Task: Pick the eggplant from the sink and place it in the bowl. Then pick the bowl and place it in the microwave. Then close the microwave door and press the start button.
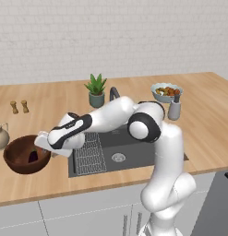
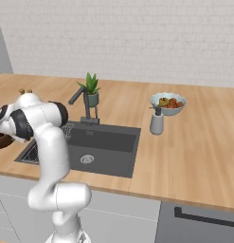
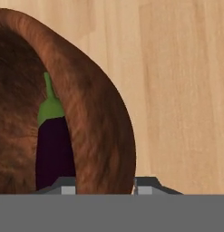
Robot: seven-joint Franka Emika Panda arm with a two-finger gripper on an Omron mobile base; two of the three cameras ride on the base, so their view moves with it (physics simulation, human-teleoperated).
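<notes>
One small oblong eggplant (image 3: 52, 149), glossy dark purple with a green cap and stem, lies inside the bowl against its inner wall. From the left base view it reads as a dark purple patch (image 1: 33, 156) on the bowl floor.

One large round deep bowl (image 3: 95, 113) of dark reddish-brown wood, smooth grain, sits on the counter just left of the sink (image 1: 129, 154). Its right rim passes between the two finger tips in the hand view: one tip inside the bowl beside the eggplant, one outside over the counter.

Gripper (image 3: 104, 186): jaws narrow, straddling the bowl wall. Cannot tell whether the pads press the wood or stand just off it. In the left base view the white hand (image 1: 53, 143) sits right at the bowl's near-right rim.

One dark grey rectangular sink basin with one round steel drain (image 1: 118, 157), one wire rack (image 1: 90, 152) on its left side, and one dark angular faucet (image 2: 83, 102) at the back.

Light wooden plank counter (image 1: 198, 129) all around. On it:
- one spiky green plant in a grey-green pot (image 1: 96, 91) behind the sink
- one pale grey bowl of mixed-colour food (image 1: 166, 91), right of the sink
- one grey soap dispenser (image 1: 174, 108) just in front of that bowl
- two small brown shakers (image 1: 19, 107) side by side, back left
- one cream jug (image 1: 0, 136), touching or nearly touching the wooden bowl's left rim
</notes>
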